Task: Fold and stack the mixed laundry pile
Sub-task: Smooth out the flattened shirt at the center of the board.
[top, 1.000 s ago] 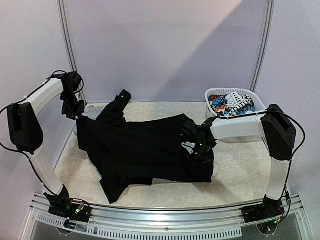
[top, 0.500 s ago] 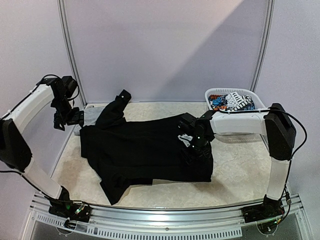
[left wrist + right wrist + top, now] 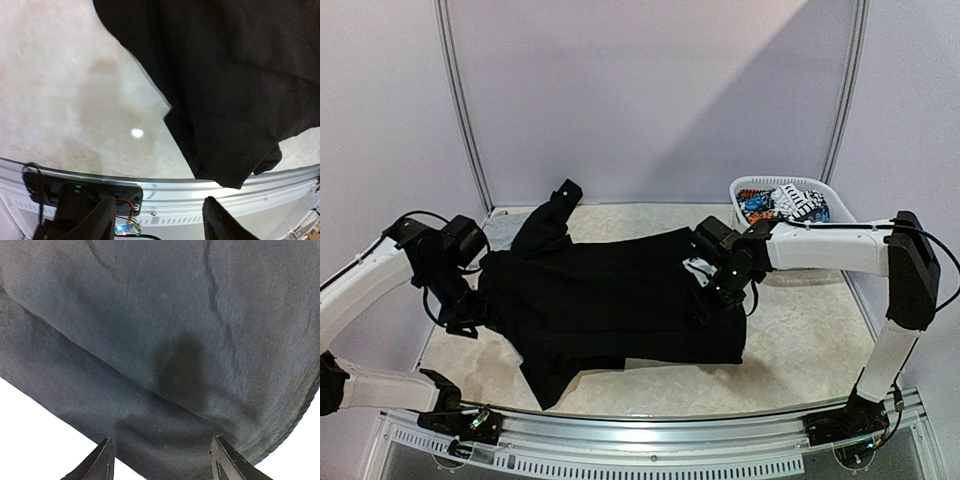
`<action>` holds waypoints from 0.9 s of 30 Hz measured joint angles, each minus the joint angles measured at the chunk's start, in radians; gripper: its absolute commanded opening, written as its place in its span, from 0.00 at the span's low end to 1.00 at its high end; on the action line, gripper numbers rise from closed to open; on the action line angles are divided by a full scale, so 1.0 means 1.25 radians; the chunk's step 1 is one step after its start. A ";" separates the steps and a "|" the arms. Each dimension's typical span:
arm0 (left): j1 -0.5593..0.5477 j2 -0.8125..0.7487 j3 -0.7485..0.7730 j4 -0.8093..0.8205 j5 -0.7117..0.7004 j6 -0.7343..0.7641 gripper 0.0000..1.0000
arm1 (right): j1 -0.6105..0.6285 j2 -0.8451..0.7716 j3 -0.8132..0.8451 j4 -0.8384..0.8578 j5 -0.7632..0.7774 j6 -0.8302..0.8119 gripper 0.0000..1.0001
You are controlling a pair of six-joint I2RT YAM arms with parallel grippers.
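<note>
No legible text, label, brand, number or sign appears in any view; the printed cloth in the basket shows pattern only, not lettering.

— What's below the left gripper?
— Its fingers are spread, with nothing between them. Past them is a metal rail, then the pale table.
— And the black garment?
— It's spread over the right side, and its lowest corner overlaps the rail. At bottom left there's a black mount with a green light.
</note>
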 measured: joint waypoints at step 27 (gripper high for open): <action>-0.153 0.030 -0.363 0.404 0.067 -0.223 0.39 | 0.000 -0.087 -0.099 0.009 0.019 0.023 0.65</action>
